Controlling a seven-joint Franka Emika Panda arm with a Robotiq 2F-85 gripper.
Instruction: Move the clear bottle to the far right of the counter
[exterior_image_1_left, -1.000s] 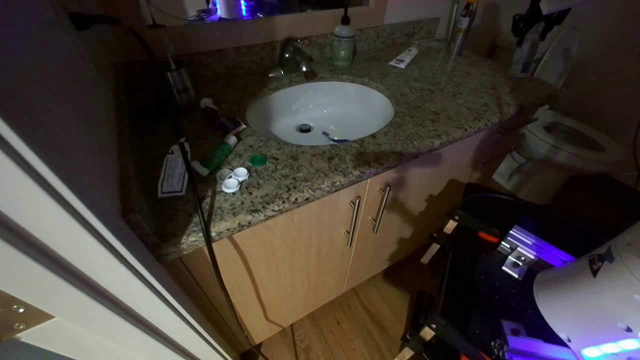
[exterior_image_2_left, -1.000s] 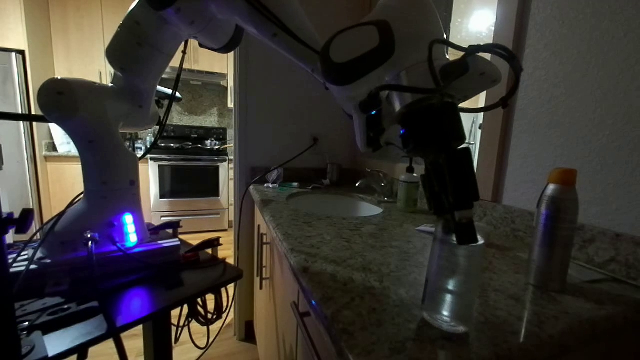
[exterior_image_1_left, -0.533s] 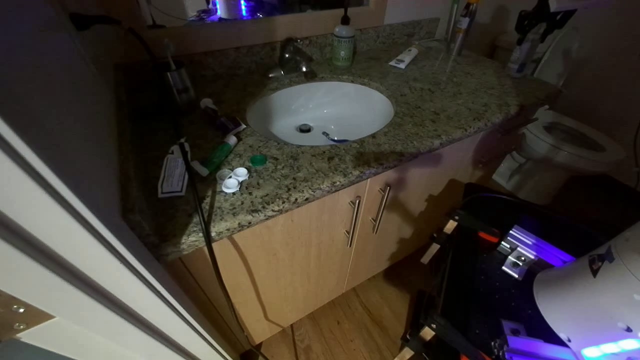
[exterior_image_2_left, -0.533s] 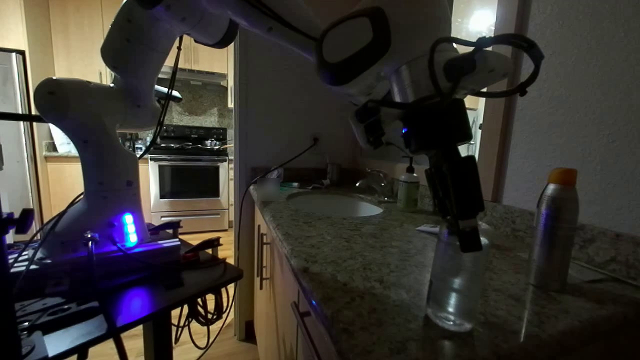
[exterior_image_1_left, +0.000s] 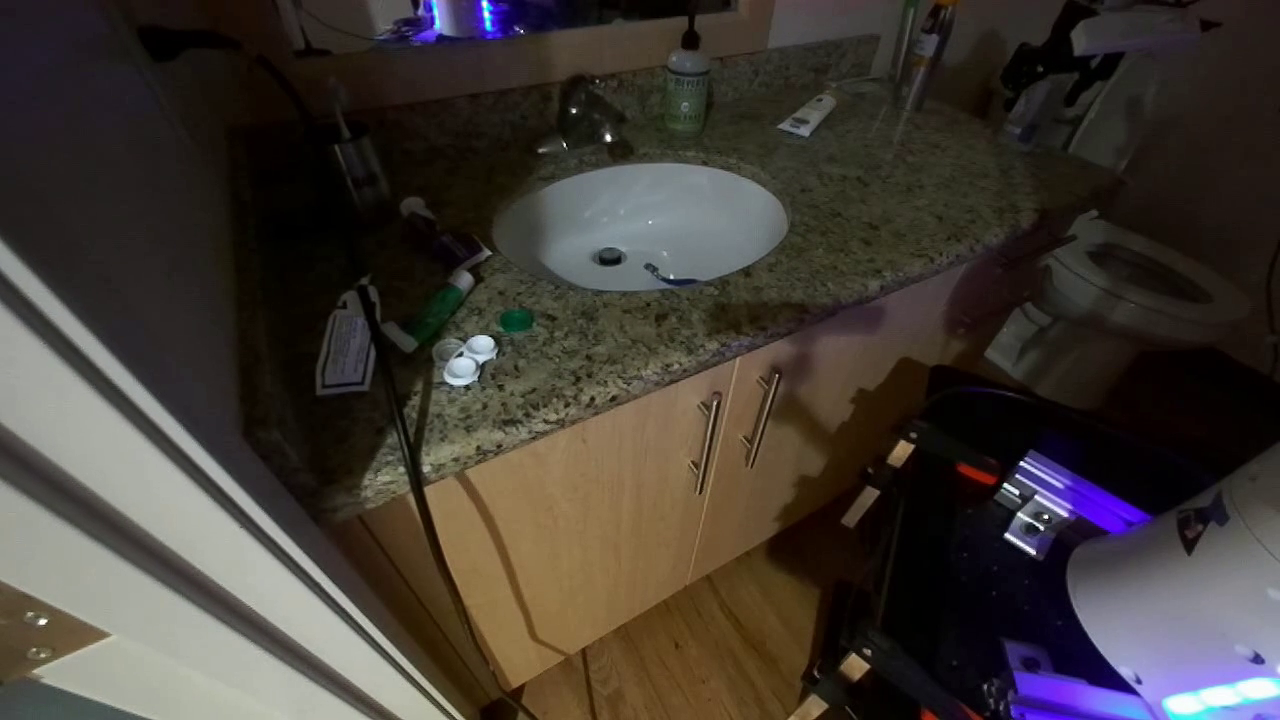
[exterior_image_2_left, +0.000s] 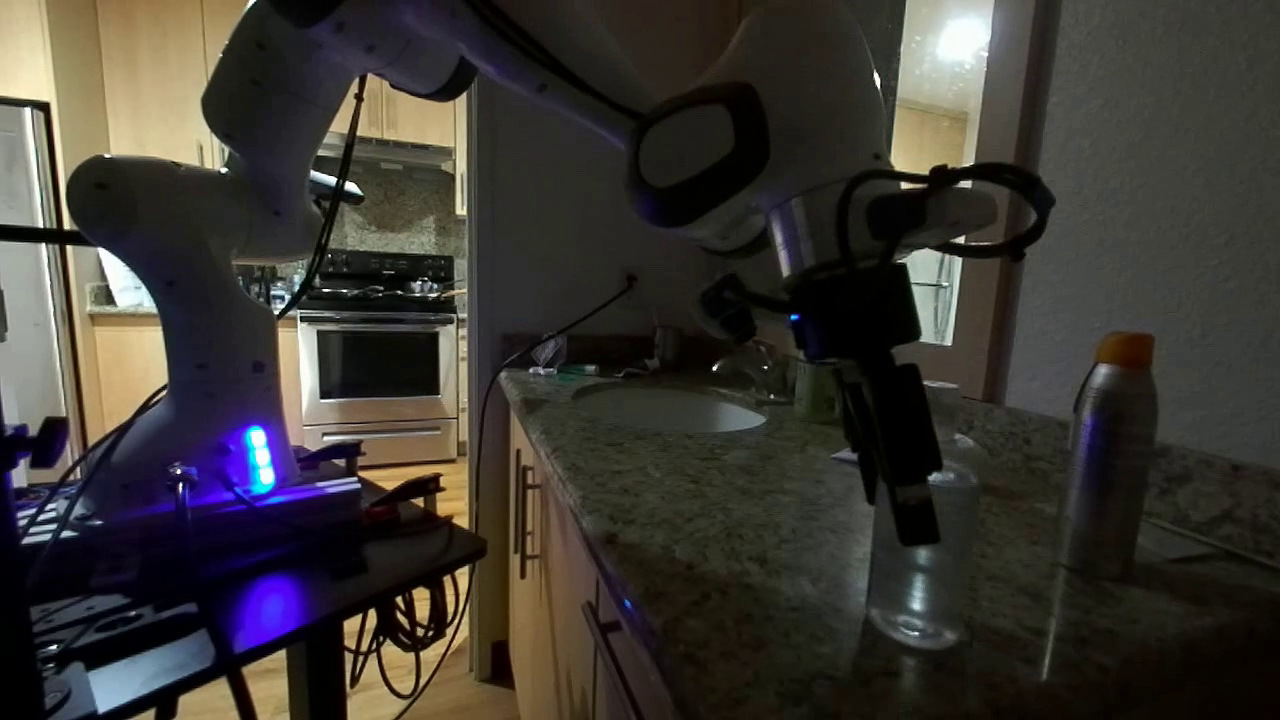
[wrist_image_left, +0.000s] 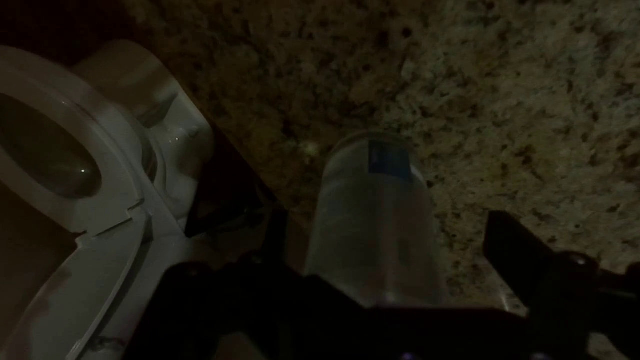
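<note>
evidently, at the left of the counter (exterior_image_1_left: 640, 340) in an exterior view, nothing is asked for: the lens case (exterior_image_1_left: 465, 360), the white sink (exterior_image_1_left: 640, 225) and the soap dispenser (exterior_image_1_left: 687, 95) are no part of the job. farther right the orange-capped silver can (exterior_image_2_left: 1108, 470) is passed, and next, near the right-hand end, the clear bottle (exterior_image_2_left: 925, 590) is found, about upright on the counter and apart from the can. at its upper part the gripper (exterior_image_2_left: 893, 518) is held, tips downward. in the wrist view its fingers (wrist_image_left: 517, 250) are seen spread, with the bottle between them; a gap is shown on the right, but on the left touch cannot be made out in the dark. nothing is clasped. the step in hand is judged to be a release at the goal, though the lining-up for a grasp would look much alike. for a grasp, the bottle should be centred, gently pinched, then carried to the very end without the edge being overrun, where the toilet (exterior_image_1_left: 1120, 310) is seen beyond. for a release, a straight upward withdrawal is called for, so that the bottle is not tipped.
</note>
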